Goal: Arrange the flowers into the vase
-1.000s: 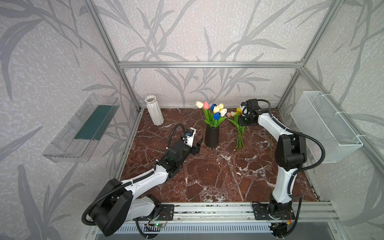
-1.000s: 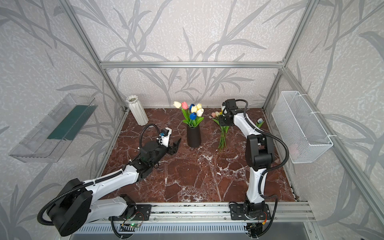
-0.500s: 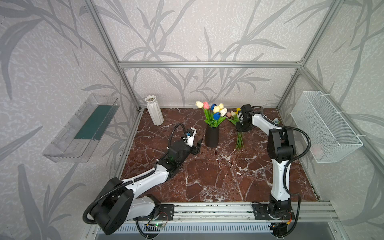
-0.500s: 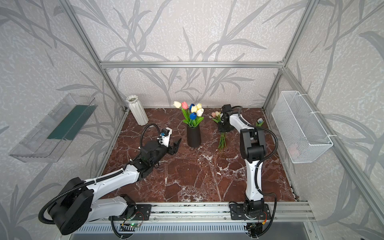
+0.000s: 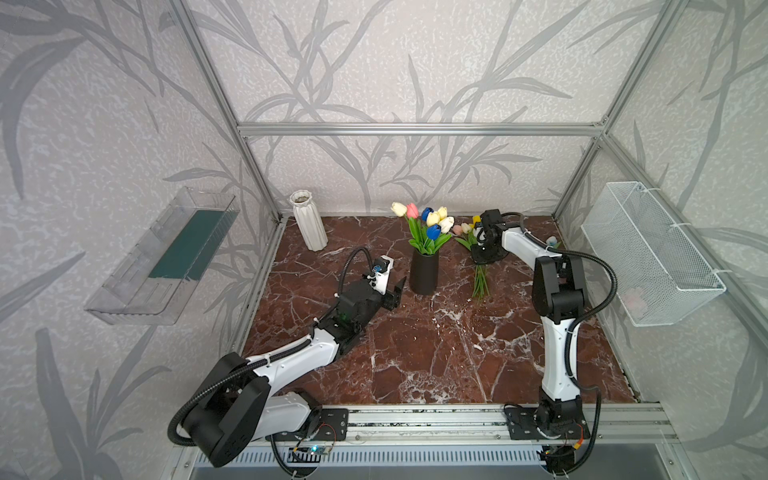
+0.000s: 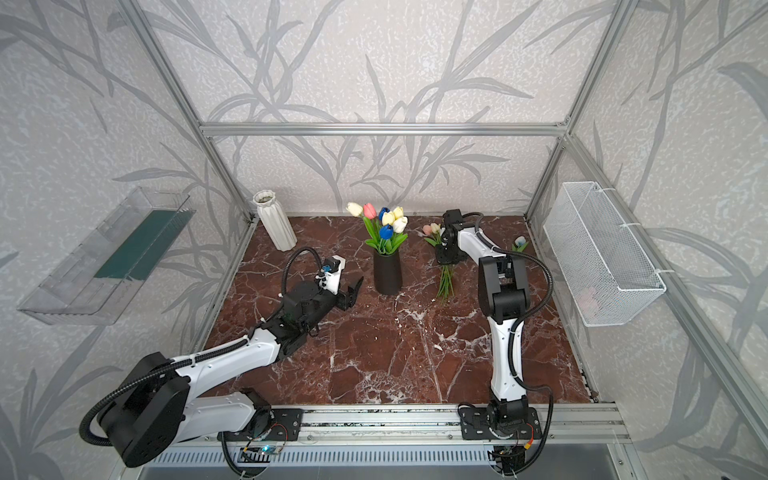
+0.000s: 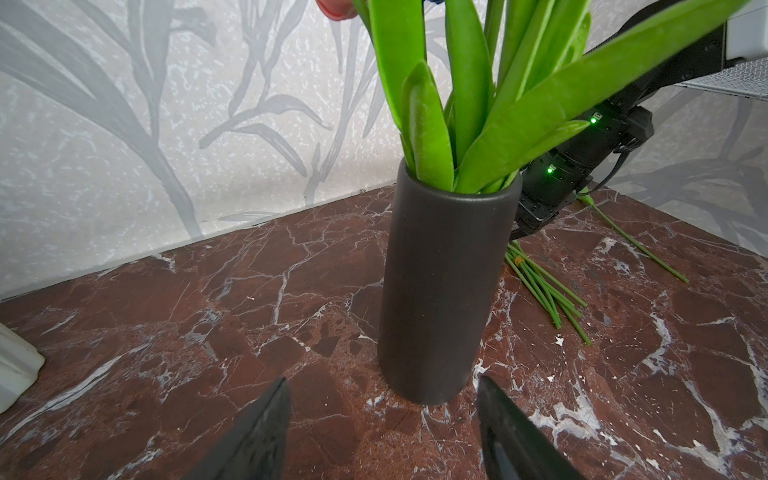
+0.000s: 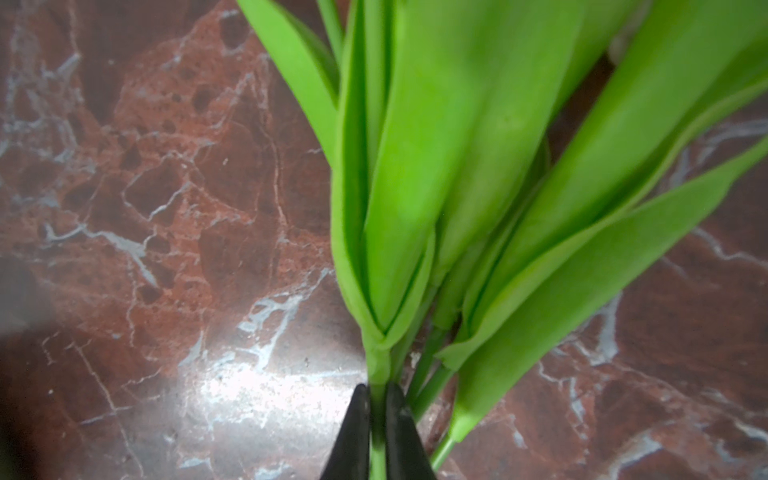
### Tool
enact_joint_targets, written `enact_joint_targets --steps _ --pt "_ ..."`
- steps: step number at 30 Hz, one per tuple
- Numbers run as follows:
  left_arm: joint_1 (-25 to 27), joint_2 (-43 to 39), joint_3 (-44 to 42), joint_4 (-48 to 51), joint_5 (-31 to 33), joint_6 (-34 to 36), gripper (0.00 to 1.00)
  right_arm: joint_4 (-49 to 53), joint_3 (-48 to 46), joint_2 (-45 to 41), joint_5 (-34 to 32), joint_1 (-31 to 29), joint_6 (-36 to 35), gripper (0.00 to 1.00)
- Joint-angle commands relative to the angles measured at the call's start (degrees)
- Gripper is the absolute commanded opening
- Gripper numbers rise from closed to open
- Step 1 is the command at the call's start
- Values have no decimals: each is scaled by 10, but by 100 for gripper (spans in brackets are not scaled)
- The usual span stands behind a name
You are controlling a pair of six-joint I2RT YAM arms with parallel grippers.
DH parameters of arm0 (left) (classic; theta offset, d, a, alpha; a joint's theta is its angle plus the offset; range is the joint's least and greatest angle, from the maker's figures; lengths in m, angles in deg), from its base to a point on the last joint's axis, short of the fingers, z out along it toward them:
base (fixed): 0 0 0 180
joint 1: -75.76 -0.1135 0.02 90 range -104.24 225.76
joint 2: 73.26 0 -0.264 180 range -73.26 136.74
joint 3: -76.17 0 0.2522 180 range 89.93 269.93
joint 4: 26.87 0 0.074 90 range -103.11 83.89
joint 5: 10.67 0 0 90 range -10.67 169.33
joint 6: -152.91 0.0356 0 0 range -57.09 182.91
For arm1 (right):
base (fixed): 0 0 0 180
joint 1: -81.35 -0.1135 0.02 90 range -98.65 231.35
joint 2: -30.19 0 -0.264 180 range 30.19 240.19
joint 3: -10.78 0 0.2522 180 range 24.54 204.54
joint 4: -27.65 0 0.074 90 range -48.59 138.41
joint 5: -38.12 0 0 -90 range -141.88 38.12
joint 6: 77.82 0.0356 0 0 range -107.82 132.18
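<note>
A black cylindrical vase [image 5: 424, 272] [image 6: 387, 272] [image 7: 444, 291] stands mid-table and holds several flowers [image 5: 430, 226] with cream, pink, blue and yellow heads. To its right a bunch of flowers [image 5: 480, 280] [image 6: 445, 284] lies on the marble, heads toward the back wall. My right gripper [image 5: 482, 257] [image 6: 445, 257] points down onto this bunch. In the right wrist view it [image 8: 377, 399] is shut on one green stem [image 8: 377, 365] just below the leaves. My left gripper [image 5: 395, 294] [image 7: 382, 399] stands open just left of the vase, holding nothing.
A white ribbed vase [image 5: 308, 220] stands at the back left corner. One loose tulip [image 5: 552, 241] lies by the right wall. A wire basket [image 5: 648, 253] hangs on the right wall, a clear shelf [image 5: 166, 257] on the left wall.
My right gripper has dropped from above the lying bunch down onto it and closed on a stem. The left arm has stayed still.
</note>
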Motion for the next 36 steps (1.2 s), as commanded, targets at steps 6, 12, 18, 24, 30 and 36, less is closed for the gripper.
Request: enact_joint_targets --steps 6,12,18,24,30,36 --pt "-2 -6 12 -9 8 4 71 13 4 -31 -3 0 -3 3" --pt "-2 -9 6 -16 10 2 71 14 -11 -77 -3 0 -4 0" --pt "-2 -14 5 -13 11 3 71 8 -34 -122 14 -2 0 0" --pt "-2 -32 0 -17 13 0 71 -133 -152 -271 89 -4 27 0" --pt "-3 -41 7 -11 13 1 72 -512 -383 -471 173 10 137 0" --pt "-3 -20 15 -28 6 -1 72 -864 -470 -461 272 8 309 0"
